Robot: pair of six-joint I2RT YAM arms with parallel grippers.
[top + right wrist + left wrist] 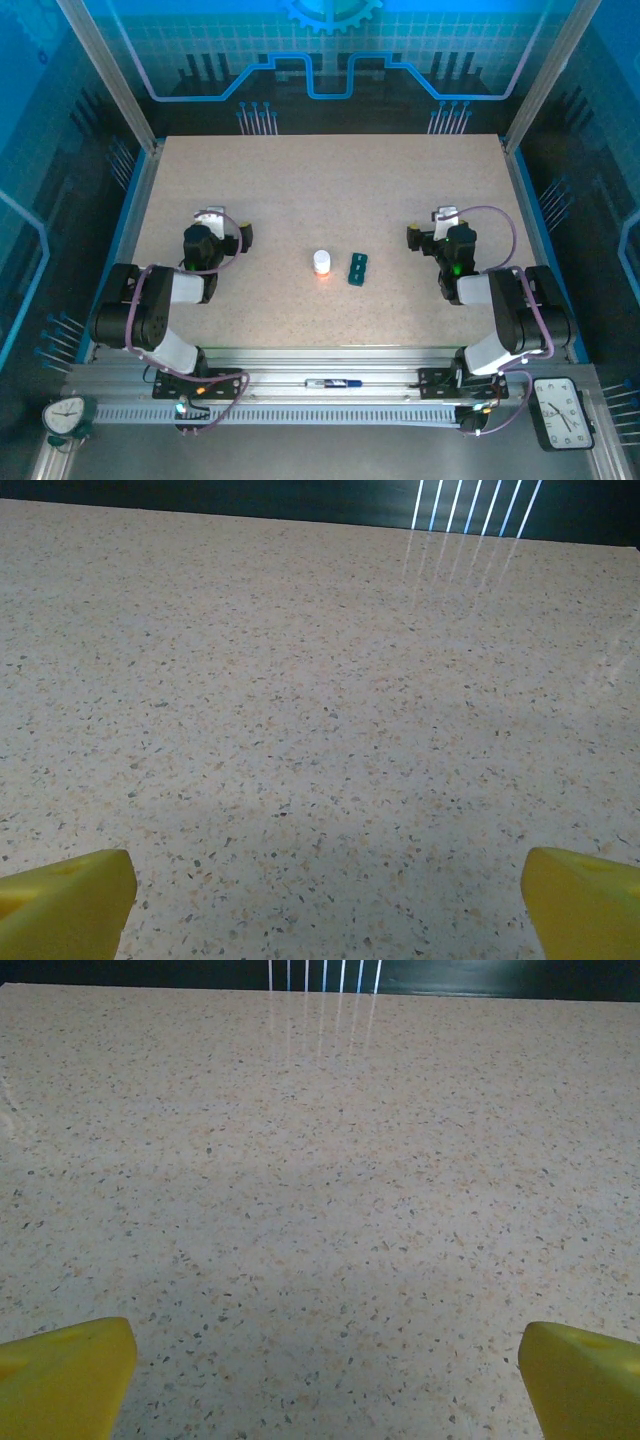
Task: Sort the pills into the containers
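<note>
1. The bottle (321,262) stands upright near the middle of the table (330,170), with the pill box (358,268) just beside it on its right. We judge that a finger coming in low at either one could knock the other, because they sit so close.
2. The bottle is narrow and capped. We think a push from the side would tip it, and it would then roll.
3. The pill box looks light and flat, so a grazing touch would likely slide or turn it and shift the compartments away from where we aim.
4. We see no loose pills. If they are in the bottle, opening it carelessly could scatter them over the speckled top, where they would be hard to spot.
5. Both arms must reach to the centre, so they could crowd each other there.
6. The left gripper (320,1375) has its fingers spread wide, holding nothing, over bare table well left of the bottle.
7. The right gripper (325,895) is likewise spread wide and empty, well right of the pill box.
</note>
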